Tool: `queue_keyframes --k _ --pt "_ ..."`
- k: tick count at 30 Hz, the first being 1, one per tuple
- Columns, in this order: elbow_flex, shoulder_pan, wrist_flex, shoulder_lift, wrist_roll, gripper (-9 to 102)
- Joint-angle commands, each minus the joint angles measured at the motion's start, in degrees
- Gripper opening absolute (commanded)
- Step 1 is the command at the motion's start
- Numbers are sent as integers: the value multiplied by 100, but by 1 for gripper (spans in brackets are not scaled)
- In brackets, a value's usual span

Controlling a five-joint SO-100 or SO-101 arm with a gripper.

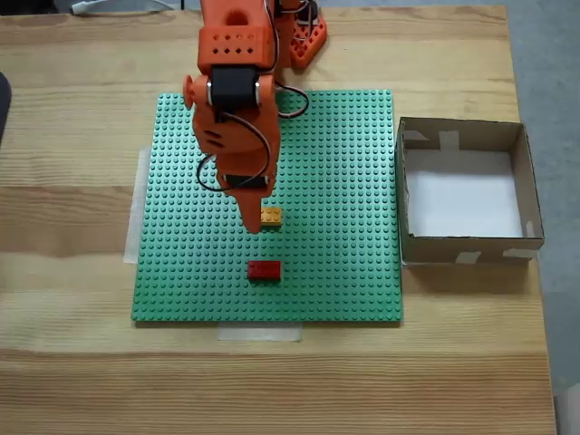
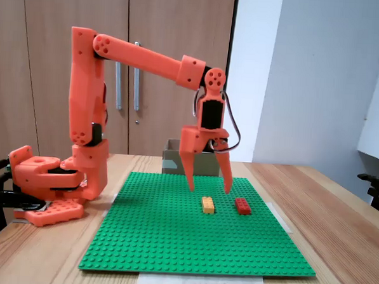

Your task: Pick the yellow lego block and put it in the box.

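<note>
Both fixed views show the orange gripper (image 2: 209, 186) hanging spread open, holding nothing, just above the yellow lego block (image 2: 208, 205). That block sits on the green baseplate (image 1: 344, 181) near a red brick (image 1: 265, 270). Beside the baseplate stands the box (image 1: 467, 256).

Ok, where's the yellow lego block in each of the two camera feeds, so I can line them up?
Fixed view from above: the yellow lego block sits near the middle of the green baseplate, just right of the gripper's tip.
Fixed view from the side: the yellow lego block lies on the green baseplate, below the open gripper.
Shared landmark: the red brick, its nearest neighbour on the baseplate in both fixed views.
</note>
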Motion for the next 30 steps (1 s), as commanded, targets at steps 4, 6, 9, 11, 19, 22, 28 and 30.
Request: queue_keyframes --k 4,6,9,11,19,22,28,30 --pt "-193 35 -149 -185 -158 32" --pt "-193 35 -211 -281 -229 32" --pt "-193 44 -343 -369 -352 32" --pt "-167 53 -413 -404 -413 32" --pt "-158 62 -615 -554 -510 32" --pt "-149 70 -659 -580 -492 32" --pt "-141 70 -712 -642 -606 31" --pt "-141 53 -694 -650 -589 31"
